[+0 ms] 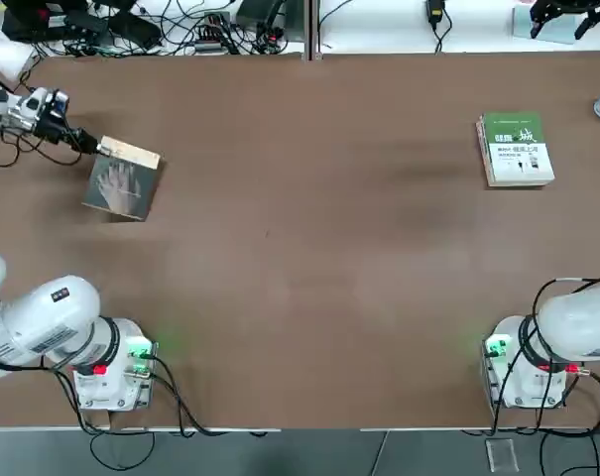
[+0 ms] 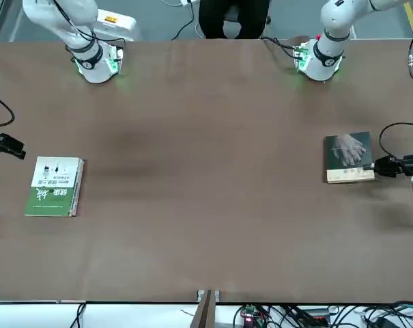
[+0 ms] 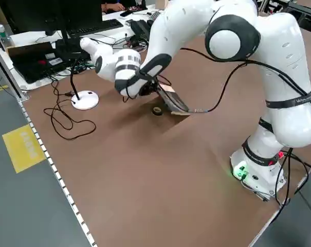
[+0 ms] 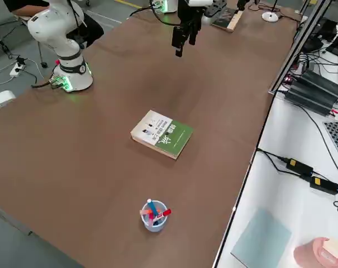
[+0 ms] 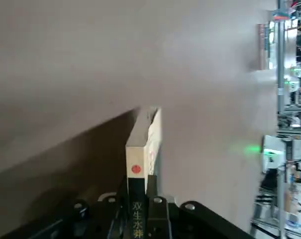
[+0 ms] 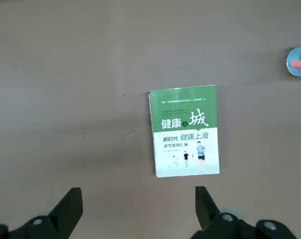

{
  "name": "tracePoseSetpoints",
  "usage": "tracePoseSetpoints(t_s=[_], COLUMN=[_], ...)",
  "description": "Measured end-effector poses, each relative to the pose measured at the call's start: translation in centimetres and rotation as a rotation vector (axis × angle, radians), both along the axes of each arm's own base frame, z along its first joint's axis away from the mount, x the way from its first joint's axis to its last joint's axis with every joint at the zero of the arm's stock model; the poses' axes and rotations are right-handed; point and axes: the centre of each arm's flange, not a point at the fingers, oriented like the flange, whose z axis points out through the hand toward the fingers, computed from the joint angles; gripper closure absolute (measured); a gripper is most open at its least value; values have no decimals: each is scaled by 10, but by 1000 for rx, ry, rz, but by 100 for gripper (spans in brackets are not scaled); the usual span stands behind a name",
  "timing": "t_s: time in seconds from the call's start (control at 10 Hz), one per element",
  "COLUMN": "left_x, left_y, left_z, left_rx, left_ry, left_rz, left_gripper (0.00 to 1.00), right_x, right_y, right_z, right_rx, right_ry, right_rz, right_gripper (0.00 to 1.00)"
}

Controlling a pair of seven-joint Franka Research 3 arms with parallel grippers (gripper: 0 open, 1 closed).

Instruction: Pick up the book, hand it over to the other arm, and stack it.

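Matt paper-covered book point(image 1: 124, 180); matt brown table point(image 1: 309, 258); glossy white plastic arm shells point(image 3: 232, 36)

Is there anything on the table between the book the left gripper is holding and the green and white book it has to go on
Nothing visible. The left gripper is shut on the book at the table's left edge; the stretch across to the green-and-white book is bare. The cup of pens stands beyond it. The right gripper hangs open above the table.

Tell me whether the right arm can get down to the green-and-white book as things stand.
Probably yes. The right claw hangs open above the table with the green-and-white book lying flat and uncovered nearby; nothing stands between them. The cup of pens sits apart.
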Motion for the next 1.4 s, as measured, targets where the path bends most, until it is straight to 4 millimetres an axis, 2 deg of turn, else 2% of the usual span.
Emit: tracePoseSetpoints(t_s=[0.5,0.9,1.1,1.4], left_x=[33,60,70,78], left_y=[-48,-106,-139,-186], left_z=[70,121,141,157], left_rx=[-38,-41,-70,-105], left_ry=[83,144,185,240], left_rz=[-33,-27,-6,13], left_gripper=[99,99,99,99], right_x=[0,-1,-3,-8], right_y=[4,13,16,21], right_z=[0,0,-1,-4], right_rx=[40,132,170,223], right_ry=[1,11,29,76], right_rz=[-3,-11,-14,-10], right_gripper=[0,0,0,0])
